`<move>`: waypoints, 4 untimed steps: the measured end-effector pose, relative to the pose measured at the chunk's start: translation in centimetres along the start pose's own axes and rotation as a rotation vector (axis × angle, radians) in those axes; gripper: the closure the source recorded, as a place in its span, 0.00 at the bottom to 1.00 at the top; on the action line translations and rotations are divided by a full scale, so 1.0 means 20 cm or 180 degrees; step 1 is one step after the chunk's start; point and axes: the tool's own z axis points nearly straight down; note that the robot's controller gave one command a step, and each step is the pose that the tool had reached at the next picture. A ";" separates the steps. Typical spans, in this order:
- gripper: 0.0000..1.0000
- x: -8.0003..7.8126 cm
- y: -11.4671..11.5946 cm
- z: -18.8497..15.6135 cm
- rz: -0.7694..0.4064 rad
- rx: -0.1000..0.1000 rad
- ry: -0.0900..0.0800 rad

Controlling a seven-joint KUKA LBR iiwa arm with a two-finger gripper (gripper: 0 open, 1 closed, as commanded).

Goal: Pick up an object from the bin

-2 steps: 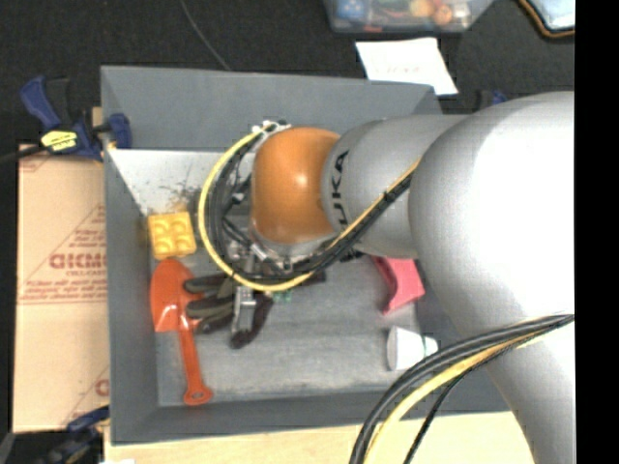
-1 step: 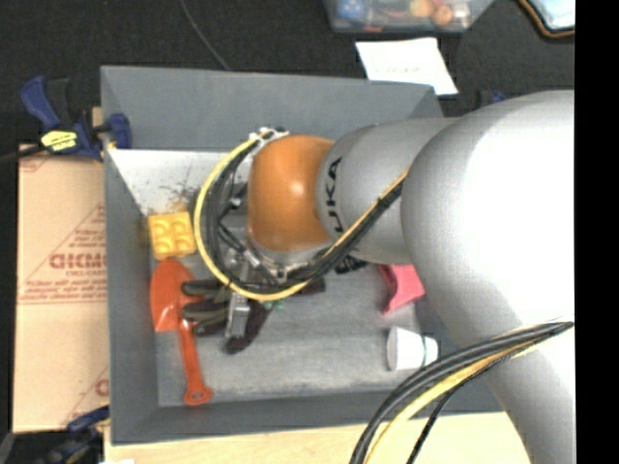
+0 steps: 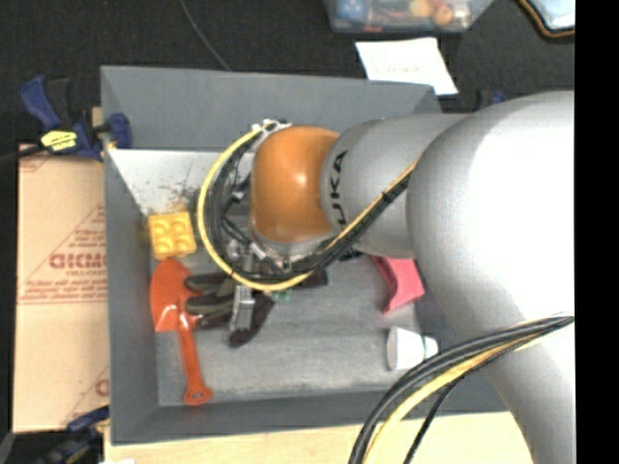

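My gripper (image 3: 225, 308) hangs below the orange wrist cover at the left middle of the bin. It is open, and its dark fingers (image 3: 207, 284) reach down beside the blade of an orange plastic scoop (image 3: 171, 301). Nothing shows between them. The scoop lies along the left wall with its handle pointing toward the front left corner. A yellow studded block (image 3: 171, 234) sits just behind the scoop, left of the wrist.
A pink angular piece (image 3: 402, 282) lies at the right of the bin, partly under the arm. A white cylinder (image 3: 405, 347) lies near the front right. The arm covers the bin's back right part.
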 end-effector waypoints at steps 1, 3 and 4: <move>0.00 0.04 0.02 0.00 0.0130 -0.0005 -0.0003; 1.00 0.00 0.00 0.00 0.0013 -0.0004 -0.0010; 1.00 0.00 -0.01 -0.10 0.0018 -0.0002 0.0003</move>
